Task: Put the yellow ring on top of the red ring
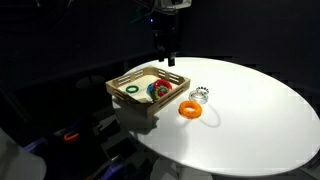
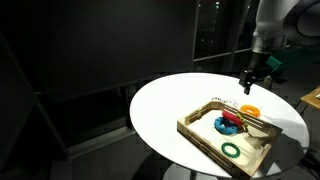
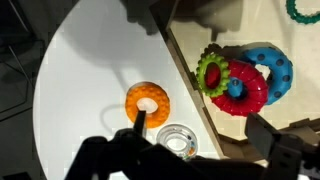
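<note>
The gripper [image 1: 165, 60] hangs released above the far edge of the wooden tray [image 1: 122, 100], jaws apart and holding nothing. In the wrist view its dark fingers [image 3: 275, 150] frame the bottom of the picture, spread wide.

The yellow ring [image 3: 211, 74] lies inside the tray, just left of the red ring [image 3: 238, 86] and touching it, perhaps leaning on its edge. So it sits beside the red one, not squarely on top. The red ring in turn overlaps a blue ring [image 3: 272, 66] on its right. A dark green ring [image 1: 131, 88] rests alone at the other end of the tray, well apart from the cluster.

Outside the tray, on the white round table [image 1: 260, 110], lie 2 more things: an orange ring [image 1: 190, 110] and, near it, a small clear ring [image 1: 200, 95].

With the claw empty and raised, the yellow ring most likely needs lifting and centring over the red one.
</note>
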Available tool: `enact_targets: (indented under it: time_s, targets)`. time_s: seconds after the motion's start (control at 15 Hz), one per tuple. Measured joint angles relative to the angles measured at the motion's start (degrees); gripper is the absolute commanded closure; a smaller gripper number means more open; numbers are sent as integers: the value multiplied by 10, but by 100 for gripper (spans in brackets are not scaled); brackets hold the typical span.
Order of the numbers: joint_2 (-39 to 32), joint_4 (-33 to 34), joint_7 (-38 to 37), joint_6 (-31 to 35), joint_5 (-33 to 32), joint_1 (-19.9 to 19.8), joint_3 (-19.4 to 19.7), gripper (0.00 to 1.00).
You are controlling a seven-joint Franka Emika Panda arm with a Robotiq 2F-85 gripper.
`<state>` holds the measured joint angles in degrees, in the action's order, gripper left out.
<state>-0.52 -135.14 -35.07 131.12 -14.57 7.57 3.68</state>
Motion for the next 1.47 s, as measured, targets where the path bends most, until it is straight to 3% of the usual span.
enact_targets:
  time_s: [0.87, 1.47]
  targets:
    - [97, 63, 235, -214, 88, -57, -10, 0]
    - [205, 65, 272, -230, 105, -69, -10, 0]
